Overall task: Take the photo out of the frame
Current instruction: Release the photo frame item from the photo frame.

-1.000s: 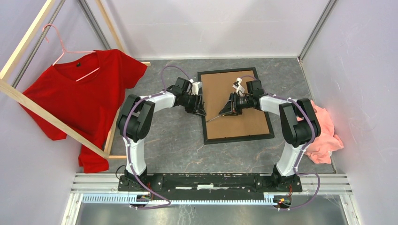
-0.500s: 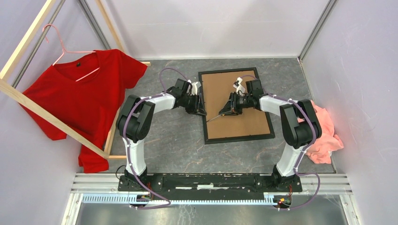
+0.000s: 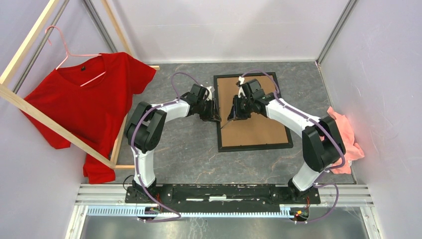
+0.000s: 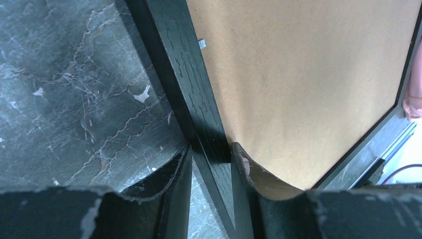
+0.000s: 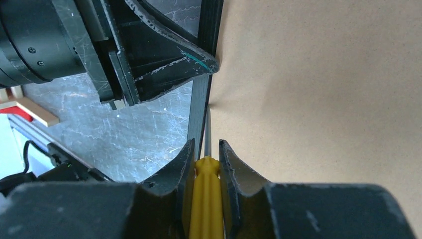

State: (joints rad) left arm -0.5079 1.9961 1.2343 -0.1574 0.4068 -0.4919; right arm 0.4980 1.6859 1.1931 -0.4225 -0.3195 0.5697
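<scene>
Turned and raised a little, the right claw (image 5: 205, 147) pinches a screwdriver (image 5: 205, 199); the left claw (image 4: 211, 149) pinches the frame (image 4: 169, 64).

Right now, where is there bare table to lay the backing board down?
Bare: the near strip between the frame and the arm bases, and the far corner between its right rail and the wall. Crowded: the frame's left rail, where both jaws work.

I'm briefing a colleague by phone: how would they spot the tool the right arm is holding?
Find the black frame lying on the grey table with its brown backing board up. At its left rail the right gripper is shut on a screwdriver, tip at the seam between rail and board. Nothing else there has its yellow handle and thin metal shaft.
</scene>
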